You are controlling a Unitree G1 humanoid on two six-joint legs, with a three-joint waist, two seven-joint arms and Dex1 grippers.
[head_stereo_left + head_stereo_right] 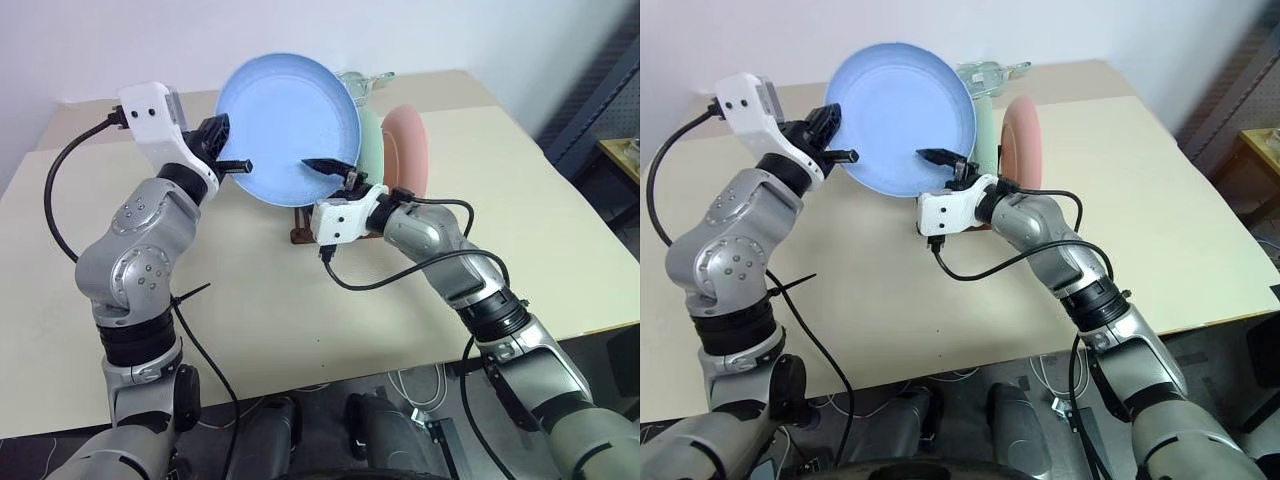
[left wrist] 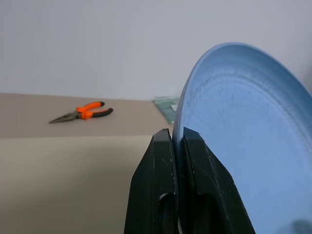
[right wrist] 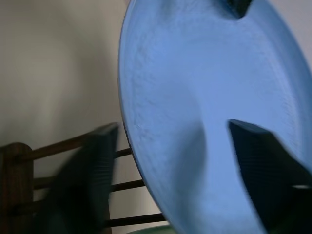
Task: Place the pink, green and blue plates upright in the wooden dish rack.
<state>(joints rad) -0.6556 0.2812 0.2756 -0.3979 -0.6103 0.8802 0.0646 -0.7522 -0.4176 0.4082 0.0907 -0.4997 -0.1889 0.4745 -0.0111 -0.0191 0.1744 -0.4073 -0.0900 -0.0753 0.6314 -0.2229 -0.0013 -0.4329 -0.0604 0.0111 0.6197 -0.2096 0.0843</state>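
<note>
Upper centre of the head views: blue plate (image 1: pixel 285 125) held upright in the air, just in front of the wooden dish rack (image 1: pixel 302 232), face toward the camera. Left gripper (image 1: pixel 232 163) at the plate's left rim, fingers (image 2: pixel 168 195) clamped tight on the edge, rim pinched between them in the left wrist view. Right gripper (image 1: pixel 335 166) at the plate's lower right, fingers (image 3: pixel 265 170) spread either side of the rim, one in front of the face, one behind; not clamped on it as far as I can tell, half-way apart. Green plate (image 1: pixel 370 140) and pink plate (image 1: pixel 407 150) already standing upright in the rack, right of and behind the blue one. Rack pegs visible under the plate in the right wrist view. Pliers (image 2: pixel 80 112) lying on the surface (image 1: pixel 560 230) far off, irrelevant.

Step, judged: handover or regrasp before slotting the last plate.

Risks: single thin edge pinch on the left, so the plate may pivot or slip if the right fingers bump it. Lowering off line could hit the pegs or knock the green plate over. Light rack may slide
</note>
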